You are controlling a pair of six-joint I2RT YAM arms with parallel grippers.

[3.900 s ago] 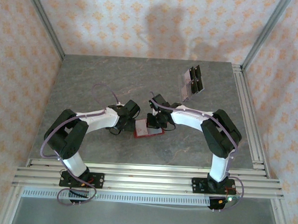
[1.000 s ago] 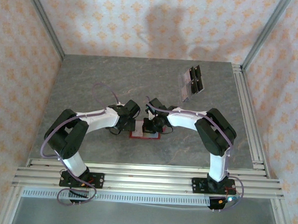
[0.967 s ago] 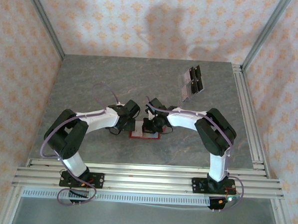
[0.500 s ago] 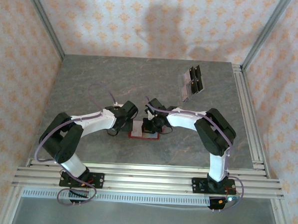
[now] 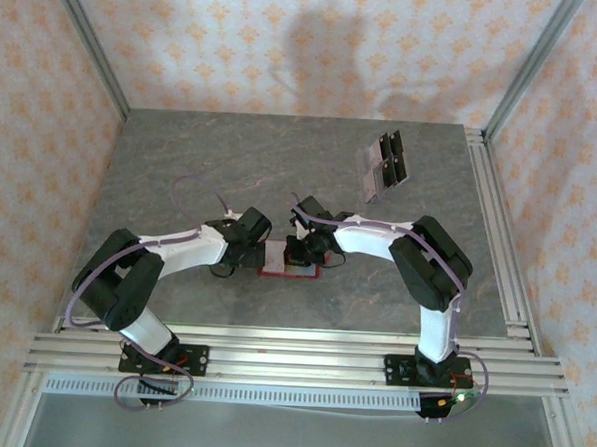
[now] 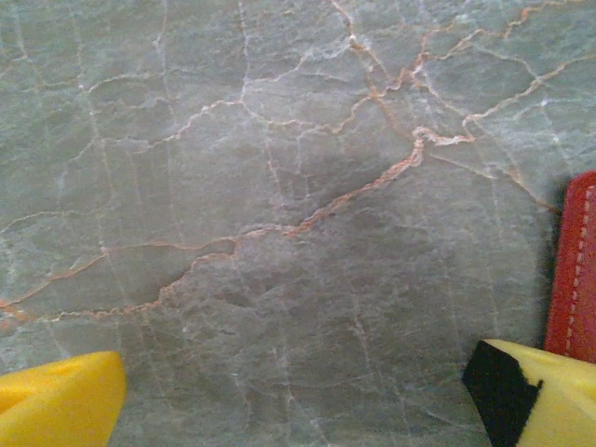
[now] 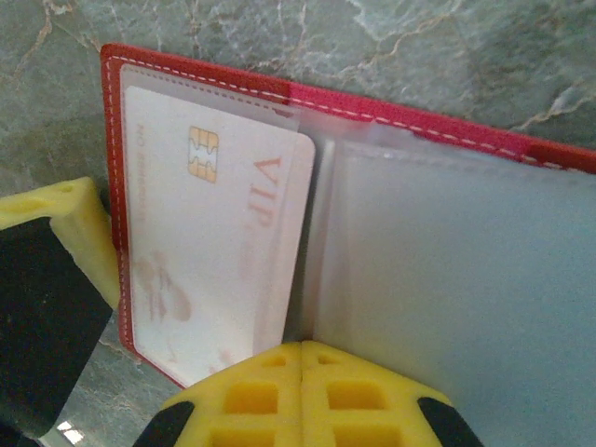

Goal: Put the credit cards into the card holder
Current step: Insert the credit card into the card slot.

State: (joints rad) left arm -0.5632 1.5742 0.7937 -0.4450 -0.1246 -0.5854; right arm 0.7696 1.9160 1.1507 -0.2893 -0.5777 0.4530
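Near the middle of the table [image 5: 201, 168], the card holder [image 5: 286, 271] lies opened flat between the two arms. From the right wrist, one pale card [image 7: 219, 251] with a chip and "VIP" lettering sits in its left clear pocket. The right gripper [image 7: 300, 386] has its jaws pressed together over the inside of the holder by the fold; whether they nip the lining I cannot tell. The left gripper [image 6: 298, 400] has its jaws wide apart and empty, with one fingertip [image 6: 545, 396] just beside the holder's red edge. Other credit cards [image 5: 384, 166] lie well apart, toward the far right.
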